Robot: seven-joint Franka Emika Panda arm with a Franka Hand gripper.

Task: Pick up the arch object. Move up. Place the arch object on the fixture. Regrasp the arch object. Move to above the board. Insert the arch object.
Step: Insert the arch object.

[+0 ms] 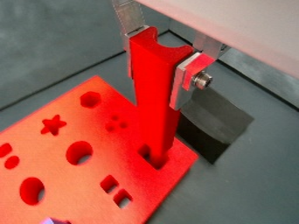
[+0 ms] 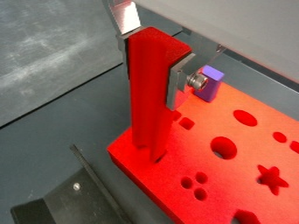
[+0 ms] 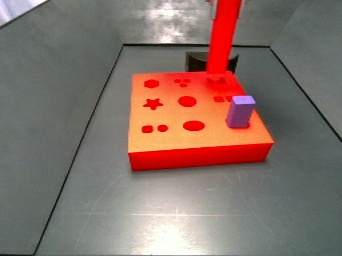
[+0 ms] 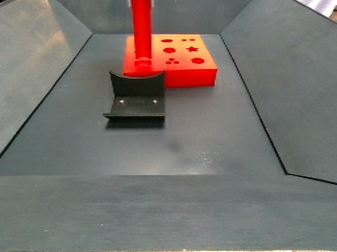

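Observation:
The arch object [image 1: 153, 96] is a long bright-red bar standing upright. My gripper [image 1: 159, 54] is shut on its upper part, silver fingers [image 1: 186, 79] on both sides. Its lower end hovers just above the arch cut-out at the edge of the orange-red board [image 1: 70, 127]. Both wrist views show this; the bar [image 2: 149, 92] hangs over the board [image 2: 233, 171] near its corner. In both side views the bar [image 3: 222, 35] [image 4: 138, 34] rises out of the frame, so only the gripper's fingertips show there. The dark fixture [image 4: 136, 95] stands next to the board [image 4: 184, 57].
A short purple block [image 3: 242, 110] stands upright on the board [image 3: 187, 120] near its edge, also in a wrist view [image 2: 211, 81]. The fixture [image 1: 216, 118] lies just beyond the board's edge. Grey sloping walls [image 4: 46, 59] enclose the floor.

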